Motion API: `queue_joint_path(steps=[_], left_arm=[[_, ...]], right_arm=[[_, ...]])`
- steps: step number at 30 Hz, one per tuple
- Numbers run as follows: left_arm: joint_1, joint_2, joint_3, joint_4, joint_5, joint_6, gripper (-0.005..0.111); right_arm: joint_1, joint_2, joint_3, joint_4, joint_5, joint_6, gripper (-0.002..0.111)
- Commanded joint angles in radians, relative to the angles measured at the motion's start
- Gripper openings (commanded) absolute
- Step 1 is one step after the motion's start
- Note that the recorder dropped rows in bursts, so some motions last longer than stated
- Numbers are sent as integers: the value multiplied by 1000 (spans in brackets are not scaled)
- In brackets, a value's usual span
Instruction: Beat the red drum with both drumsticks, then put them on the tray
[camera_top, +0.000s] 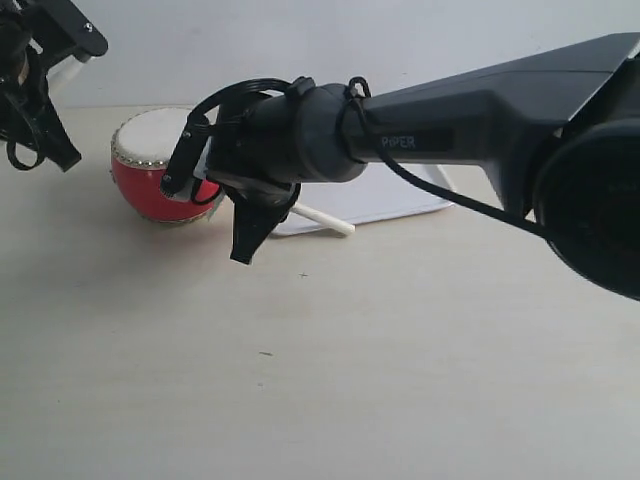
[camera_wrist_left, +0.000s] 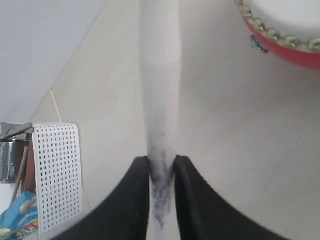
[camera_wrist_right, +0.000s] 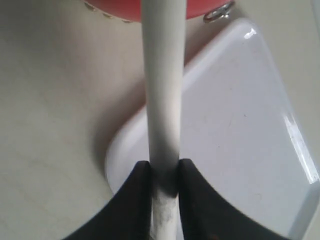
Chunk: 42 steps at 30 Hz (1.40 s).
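Left pincer (camera_wrist_left: 161, 170) grips left stick (camera_wrist_left: 160, 85), right pincer (camera_wrist_right: 165, 172) right stick (camera_wrist_right: 163, 85), on the shaft; we judge both light, stiff, slick, needing firm hold.

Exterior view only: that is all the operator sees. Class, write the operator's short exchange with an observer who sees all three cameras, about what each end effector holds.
Operator: My view cuts off the left end effector. Is it holding anything?
Observer: Yes. Its jaws are shut on the left drumstick, which has dark smudges near the grip.
Operator: I cannot make out the jaws on the right end effector. Same there?
Observer: It is shut on the right drumstick, whose shaft passes over a corner of the tray and points toward the red drum.
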Motion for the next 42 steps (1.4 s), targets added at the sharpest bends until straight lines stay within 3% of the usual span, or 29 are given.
queue_joint_path(steps=[1,8,13,18,21,27,32,42], left_arm=[[1,-35,-3,-47,-21,-4,0],[-11,-70,-3,-206,-199,-1,0],[-75,-120,-3,-288,-359,-1,0],[-157,-160,-3,-378,-564,-1,0],[-209,-153,-3,-483,-765,-15,0],[-215,-43,-3,-531,-785,-95,0],[-215,114,-21,-531,-870,-141,0],[-215,350,-206,-527,-836,-193,0]], right_arm=[[1,-26,-7,-20,-7,12,0],[1,-164,-7,-20,36,19,0],[-18,-268,-7,-39,59,19,0],[-96,-338,-7,-32,133,54,0],[-229,-349,-7,121,181,40,0],[-362,-317,-7,502,76,-149,0],[-362,-236,-5,506,-18,-140,0],[-362,-127,-5,501,-153,-140,0]])
